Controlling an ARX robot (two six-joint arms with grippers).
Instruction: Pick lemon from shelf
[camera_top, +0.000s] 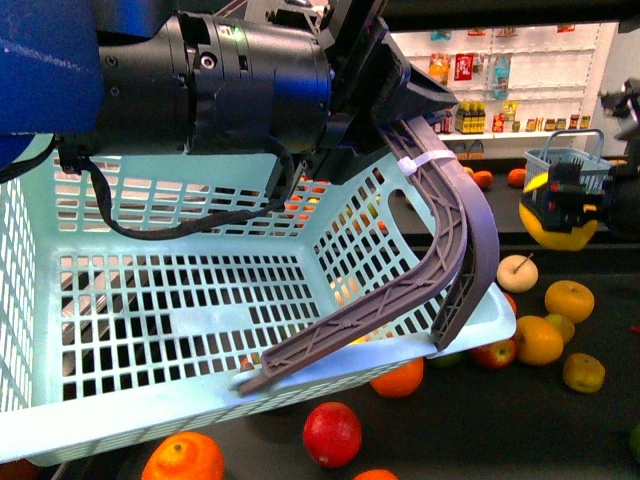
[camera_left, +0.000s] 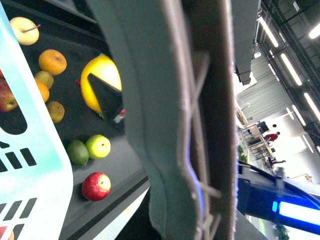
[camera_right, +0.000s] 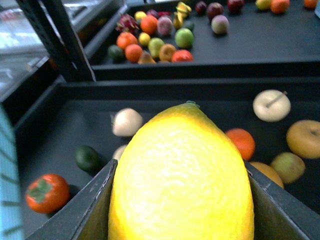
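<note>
Evidently the right gripper (camera_top: 560, 205) clamps the lemon (camera_right: 182, 175), held above the shelf (camera_right: 200, 70); the left gripper (camera_top: 392, 112) carries the basket (camera_top: 200, 300), finger state unclear.

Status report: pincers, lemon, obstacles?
Right pincer shut on bright yellow oval lemon, raised above black shelf tray. Left pincer holds pale teal basket by grey handle. No obstacle seen.

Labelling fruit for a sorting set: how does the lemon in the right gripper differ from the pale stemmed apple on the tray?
Colour: the lemon is bright yellow, the apple creamy white. Shape: the lemon is oval with a tapered tip, the apple round with a thin stem. State: the lemon is gripped between the fingers of the right gripper, the apple lies loose on the black shelf tray. Both are whole fruits.
</note>
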